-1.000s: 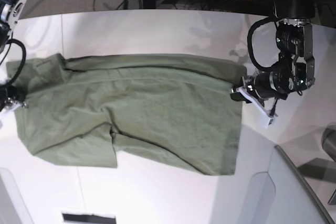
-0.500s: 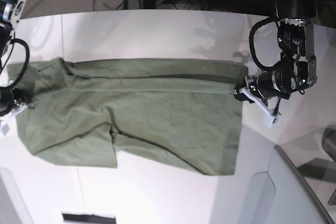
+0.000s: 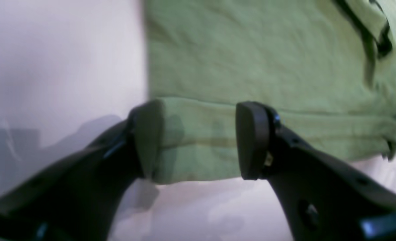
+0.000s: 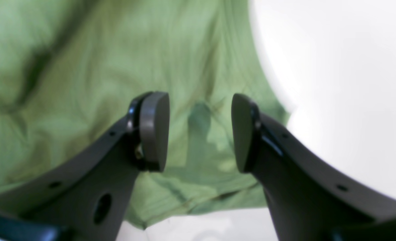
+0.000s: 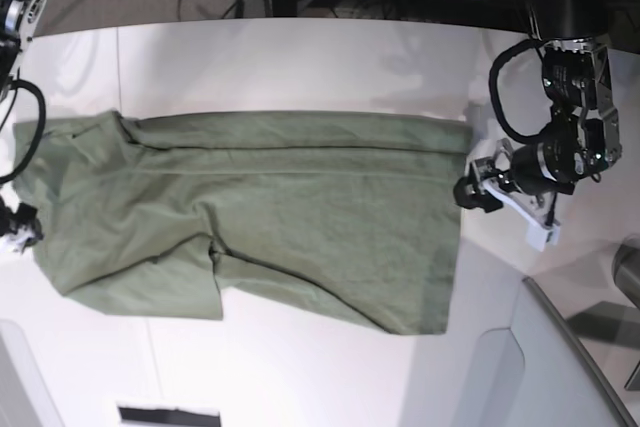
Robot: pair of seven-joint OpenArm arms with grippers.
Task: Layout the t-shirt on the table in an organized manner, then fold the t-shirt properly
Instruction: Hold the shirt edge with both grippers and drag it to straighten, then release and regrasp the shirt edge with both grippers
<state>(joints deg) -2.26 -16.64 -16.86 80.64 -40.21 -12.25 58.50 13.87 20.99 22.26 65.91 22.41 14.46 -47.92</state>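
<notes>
Now the t-shirt [image 5: 260, 217] is spread flat across the middle of the white tabletop [image 5: 300, 57]. Both the left pincer [image 3: 198, 140] and right pincer [image 4: 199, 132] are held open over its ends, nothing gripped.

T-shirt [image 5: 250, 217] flat on table [image 5: 300, 57], seemingly mid-table.

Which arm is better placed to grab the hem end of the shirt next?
Probably left: the left gripper sits open just off the hem edge of the t-shirt, while the right gripper is at the opposite end.
</notes>
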